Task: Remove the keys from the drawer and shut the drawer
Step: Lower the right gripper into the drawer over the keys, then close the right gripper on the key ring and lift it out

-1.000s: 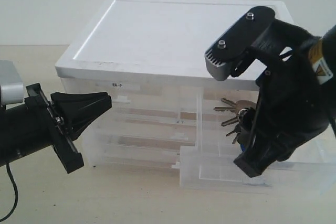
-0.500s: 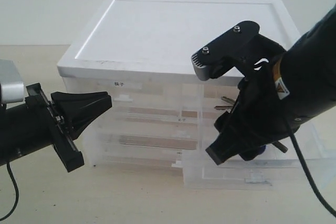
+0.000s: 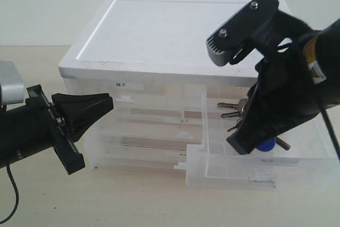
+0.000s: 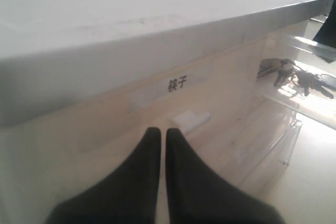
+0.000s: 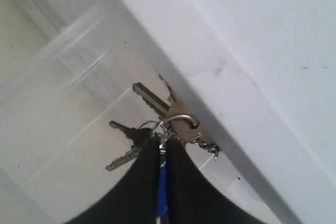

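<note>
The keys (image 5: 152, 103), silver on a ring with a blue fob (image 5: 162, 184), lie below my right gripper (image 5: 167, 142), which is shut and empty. They lie on the floor of the drawer (image 3: 228, 176), the clear half-width one pulled out at the cabinet's lower right, with a small white tab handle (image 3: 260, 176). In the exterior view the keys (image 3: 231, 109) stick out left of the right arm and the fob (image 3: 266, 144) shows below it. My left gripper (image 4: 163, 131) is shut and empty, just in front of the labelled left drawer (image 4: 178, 84).
The white-topped cabinet (image 3: 175, 30) fills the middle, with full-width clear drawers (image 3: 143, 144) stacked under the labelled one. The left wrist view shows the open drawer's wall (image 4: 315, 114) and the keys (image 4: 299, 74) off to one side. Beige tabletop (image 3: 122, 200) lies in front.
My right arm dipped left and down over the drawer, then rose back to the right. The left arm has not moved.
</note>
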{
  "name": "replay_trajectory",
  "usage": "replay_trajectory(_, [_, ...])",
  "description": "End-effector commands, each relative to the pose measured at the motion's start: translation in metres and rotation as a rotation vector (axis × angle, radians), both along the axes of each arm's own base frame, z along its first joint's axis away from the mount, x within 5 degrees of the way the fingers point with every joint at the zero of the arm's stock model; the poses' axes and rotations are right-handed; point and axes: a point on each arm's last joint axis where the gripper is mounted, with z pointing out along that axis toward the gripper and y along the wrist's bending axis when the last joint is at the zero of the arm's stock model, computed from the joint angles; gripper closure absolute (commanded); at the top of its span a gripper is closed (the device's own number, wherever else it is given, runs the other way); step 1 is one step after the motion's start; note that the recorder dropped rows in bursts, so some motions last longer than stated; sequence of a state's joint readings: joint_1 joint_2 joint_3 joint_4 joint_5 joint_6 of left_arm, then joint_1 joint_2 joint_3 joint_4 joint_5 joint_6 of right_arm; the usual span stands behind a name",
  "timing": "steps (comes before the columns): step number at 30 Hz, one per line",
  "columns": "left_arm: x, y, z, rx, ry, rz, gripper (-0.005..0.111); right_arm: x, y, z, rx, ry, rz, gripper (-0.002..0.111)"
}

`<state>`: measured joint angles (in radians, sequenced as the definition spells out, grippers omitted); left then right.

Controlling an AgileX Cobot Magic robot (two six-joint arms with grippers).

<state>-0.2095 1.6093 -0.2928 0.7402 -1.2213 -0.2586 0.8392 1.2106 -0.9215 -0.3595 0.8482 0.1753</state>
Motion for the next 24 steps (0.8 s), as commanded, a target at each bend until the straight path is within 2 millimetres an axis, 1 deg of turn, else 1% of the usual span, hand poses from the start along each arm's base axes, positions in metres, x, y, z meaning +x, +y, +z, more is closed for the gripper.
replay_trajectory(1, [0.001, -0.001, 0.0, -0.006, 0.007, -0.003, 0.102, -0.01, -0.011, 0.02, 0.053, -0.075, 0.027, 0.108])
replay_trajectory(4, [0.0, -0.001, 0.0, -0.005, 0.007, -0.009, 0.102, -0.013, -0.014, 0.024, 0.07, -0.088, 0.027, 0.108])
replay_trajectory(5, [0.0, -0.001, 0.0, -0.005, 0.007, -0.009, 0.102, -0.013, -0.014, 0.023, 0.073, -0.071, 0.02, 0.107])
replay_trajectory(6, [0.0, -0.001, 0.0, -0.004, 0.007, -0.01, 0.102, -0.013, -0.013, 0.021, 0.071, -0.054, 0.017, 0.103])
replay_trajectory(7, [0.0, -0.001, 0.0, -0.004, 0.007, -0.012, 0.102, -0.013, -0.011, 0.018, 0.068, -0.034, 0.014, 0.097])
replay_trajectory(8, [0.0, -0.001, 0.0, -0.004, 0.007, -0.012, 0.102, -0.011, -0.01, 0.014, 0.053, -0.018, 0.012, 0.087])
replay_trajectory(9, [0.0, -0.001, 0.0, -0.004, 0.007, -0.012, 0.102, -0.009, -0.007, 0.01, 0.037, -0.006, 0.009, 0.073])
replay_trajectory(10, [0.0, -0.001, 0.0, -0.005, 0.008, -0.011, 0.102, -0.004, -0.004, 0.005, 0.025, -0.004, -0.009, 0.051])
replay_trajectory(12, [0.0, -0.001, 0.0, -0.003, 0.008, -0.016, 0.102, 0.001, -0.002, 0.002, 0.025, -0.007, -0.059, 0.037])
replay_trajectory(13, [0.0, -0.002, 0.0, -0.002, 0.008, -0.019, 0.102, 0.004, -0.001, -0.002, 0.007, -0.013, -0.074, 0.034])
replay_trajectory(15, [0.0, -0.002, 0.0, -0.005, 0.011, -0.018, 0.102, 0.007, 0.001, -0.006, -0.012, -0.007, -0.081, 0.037])
replay_trajectory(18, [0.0, -0.002, 0.0, -0.005, 0.011, -0.018, 0.102, 0.012, 0.006, -0.015, -0.02, 0.014, -0.093, 0.044])
replay_trajectory(23, [-0.001, -0.002, 0.0, -0.002, 0.013, -0.032, 0.102, 0.019, 0.008, -0.024, -0.048, 0.007, -0.157, 0.045])
replay_trajectory(24, [-0.002, -0.002, -0.001, -0.003, 0.016, -0.034, 0.102, 0.021, 0.009, -0.027, -0.063, 0.017, -0.168, 0.047])
